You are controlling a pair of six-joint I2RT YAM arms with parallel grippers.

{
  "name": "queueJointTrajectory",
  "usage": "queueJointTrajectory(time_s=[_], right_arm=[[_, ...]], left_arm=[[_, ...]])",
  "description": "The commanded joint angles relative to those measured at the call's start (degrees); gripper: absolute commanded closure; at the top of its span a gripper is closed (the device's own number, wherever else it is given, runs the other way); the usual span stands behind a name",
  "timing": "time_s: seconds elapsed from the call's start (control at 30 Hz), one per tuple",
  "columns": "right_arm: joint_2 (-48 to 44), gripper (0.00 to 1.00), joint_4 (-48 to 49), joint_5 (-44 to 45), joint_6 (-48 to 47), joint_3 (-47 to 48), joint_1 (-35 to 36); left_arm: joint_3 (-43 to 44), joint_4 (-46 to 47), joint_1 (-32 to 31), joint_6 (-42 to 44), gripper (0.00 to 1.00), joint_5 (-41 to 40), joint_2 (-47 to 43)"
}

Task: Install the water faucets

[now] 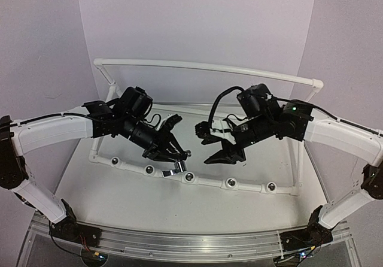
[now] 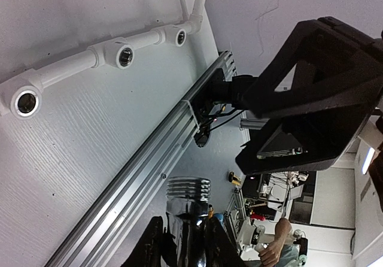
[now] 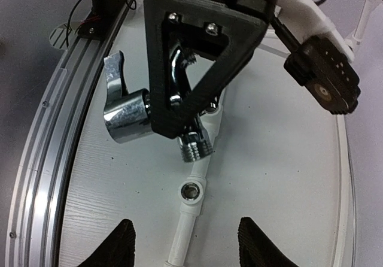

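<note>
Chrome-bright water faucet (image 3: pixel 127 118) sits clamped between the closed fingers of the left gripper (image 1: pixel 173 159). Its threaded stem (image 3: pixel 194 148) juts out past the fingertips and points sideways toward the right gripper. Seen from the right wrist, the thread hangs well above the white pipe frame and only overlaps it in the view. The lever handle (image 3: pixel 114 72) sticks out to one side of the fingers.

The right gripper (image 1: pixel 224 154) moves in across from the left fingers, spread wide with nothing between them, its own fingertips (image 3: pixel 122 246) framing the pipe run below. No faucet appears seated in any of the frame's five sockets, so the job looks to be at its first fitting.

To do this step well, the left arm likely needs to hold the faucet steady while the right gripper comes in to take its free end. The thread should then be turned in gently rather than pushed, since a tilted start risks cross-threading or a slip in the grip. The right fingers are already moving toward the faucet.
</note>
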Motion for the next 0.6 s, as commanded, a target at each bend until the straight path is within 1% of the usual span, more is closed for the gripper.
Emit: queueJointTrajectory(time_s=[0.0,0.17,0.43,0.57], right_arm=[[1.5,0.46,2.0,0.4,-2.0,2.6,1.9],[3.4,0.48,3.6,3.3,-2.7,3.1,4.0],[4.8,0.52,5.8,5.8,-1.8,3.8,5.7],[5.0,0.56,5.8,6.5,-1.7,4.3,6.3]], left_arm=[[-0.3,7.6,-0.4,-2.6,1.0,4.2,-2.0],[-1.0,9.3,-0.9,-3.9,1.0,5.8,-1.5],[-1.0,9.5,-1.7,-4.1,1.0,6.1,-1.0],[-0.7,8.8,-1.8,-4.0,1.0,6.0,-0.3]])
